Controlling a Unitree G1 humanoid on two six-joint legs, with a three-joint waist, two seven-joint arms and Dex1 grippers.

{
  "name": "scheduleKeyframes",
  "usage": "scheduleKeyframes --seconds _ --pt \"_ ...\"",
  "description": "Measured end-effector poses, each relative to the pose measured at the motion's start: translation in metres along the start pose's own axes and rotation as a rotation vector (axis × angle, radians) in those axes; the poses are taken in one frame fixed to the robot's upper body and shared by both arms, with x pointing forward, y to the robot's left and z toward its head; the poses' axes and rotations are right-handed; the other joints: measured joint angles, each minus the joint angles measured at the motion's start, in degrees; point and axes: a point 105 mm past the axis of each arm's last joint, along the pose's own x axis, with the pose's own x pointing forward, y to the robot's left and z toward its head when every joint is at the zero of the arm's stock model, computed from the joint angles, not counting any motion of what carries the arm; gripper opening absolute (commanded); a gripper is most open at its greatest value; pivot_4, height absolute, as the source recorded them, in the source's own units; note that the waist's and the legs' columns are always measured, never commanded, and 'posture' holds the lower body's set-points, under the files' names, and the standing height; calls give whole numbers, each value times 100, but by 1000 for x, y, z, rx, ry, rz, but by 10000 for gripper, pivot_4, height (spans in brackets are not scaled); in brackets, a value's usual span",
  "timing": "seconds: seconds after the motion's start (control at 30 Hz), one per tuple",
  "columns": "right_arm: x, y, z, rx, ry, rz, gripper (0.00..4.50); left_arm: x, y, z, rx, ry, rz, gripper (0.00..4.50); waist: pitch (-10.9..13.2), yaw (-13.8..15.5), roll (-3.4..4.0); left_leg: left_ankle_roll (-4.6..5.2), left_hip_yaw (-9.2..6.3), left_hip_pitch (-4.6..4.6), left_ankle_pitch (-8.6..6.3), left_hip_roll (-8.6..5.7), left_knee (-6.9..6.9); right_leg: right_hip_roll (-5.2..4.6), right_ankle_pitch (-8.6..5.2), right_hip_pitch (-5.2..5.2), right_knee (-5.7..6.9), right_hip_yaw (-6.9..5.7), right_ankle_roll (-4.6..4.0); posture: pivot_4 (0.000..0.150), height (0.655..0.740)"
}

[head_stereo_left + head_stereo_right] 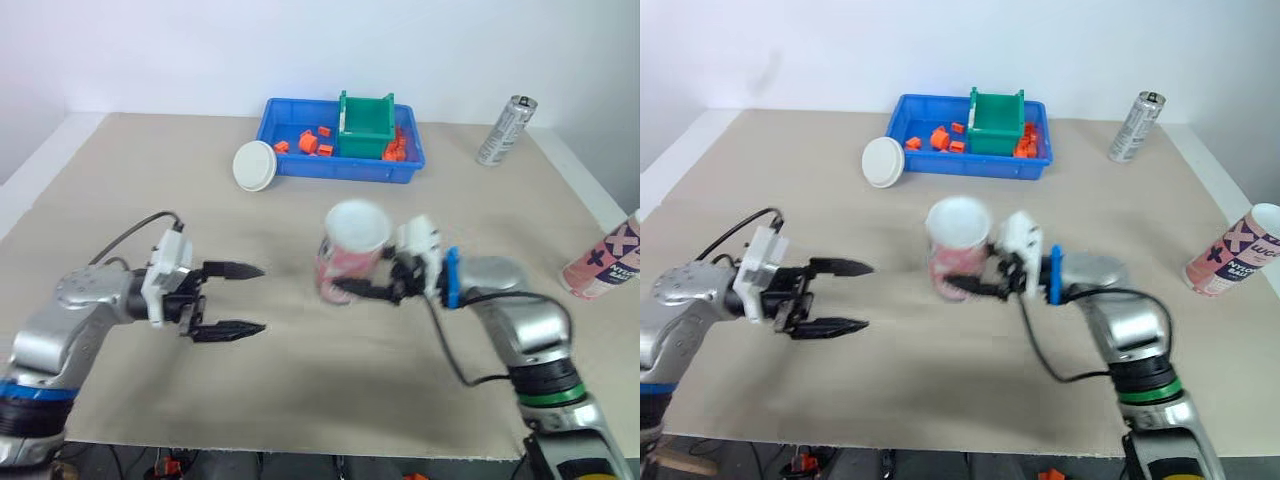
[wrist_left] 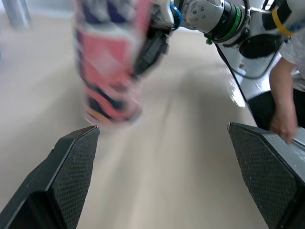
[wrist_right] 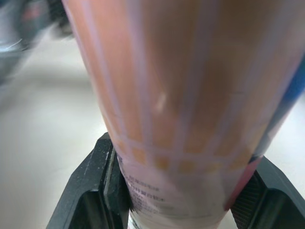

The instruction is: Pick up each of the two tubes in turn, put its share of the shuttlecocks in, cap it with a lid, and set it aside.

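A wide table (image 1: pixel 600 185) is taking up most of the scene, and a beige covering (image 1: pixel 130 170) is lying flat over its top, reaching from the near edge to the far one. Along both sides a white margin (image 1: pixel 25 185) is showing beyond the covering, narrowing toward the back. A plain white wall (image 1: pixel 180 50) is rising directly behind the far edge and running the whole width. Below the near edge a dark strip of floor (image 1: pixel 300 468) is peeking out. Soft, even light is falling over the tabletop and the wall, brightening the pale surfaces.
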Motion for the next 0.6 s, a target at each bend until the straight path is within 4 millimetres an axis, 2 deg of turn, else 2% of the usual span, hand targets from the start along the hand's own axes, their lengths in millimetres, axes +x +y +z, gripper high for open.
scheduleKeyframes --seconds 0.07,0.13,0.17,0.27,0.37,0.5,0.6 --pt "-34 -40 -1 -3 30 -233 26231 16 7 7 15 -49 -13 45000 -1 53 -2 0 -1 -4 0 -3 5 -1 2 3 -3 1 4 1500 7309" --pt "-72 -69 -13 17 78 -442 26231 29 13 11 10 -92 -18 45000 -2 61 -3 1 0 -5 -1 -6 2 -3 0 3 -5 4 5 1500 7309" --pt "-92 -79 -23 39 105 -544 26231 36 17 12 3 -117 -15 45000 -2 57 -3 4 0 -5 -2 -6 0 -2 -1 2 -5 5 1 1500 7309" --pt "-124 -91 -47 107 151 -720 26231 55 30 12 11 -143 8 45000 0 17 9 7 4 -2 -3 -6 -8 2 8 -4 -2 17 -19 1500 7309" --pt "-139 -98 -56 135 156 -819 26231 75 38 11 36 -132 11 45000 -2 -29 19 7 9 6 -3 -8 -10 4 13 -2 1 26 -25 1500 7309" --pt "-143 -99 -58 133 150 -853 26231 91 49 1 22 -113 35 45000 -2 -49 21 8 9 6 -2 -10 -7 4 0 1 1 27 10 1500 7309" --pt "-147 -100 -66 162 156 -886 26231 98 53 1 20 -121 43 45000 -2 -48 22 7 10 5 0 -16 -3 -1 3 4 1 31 17 1500 7309"
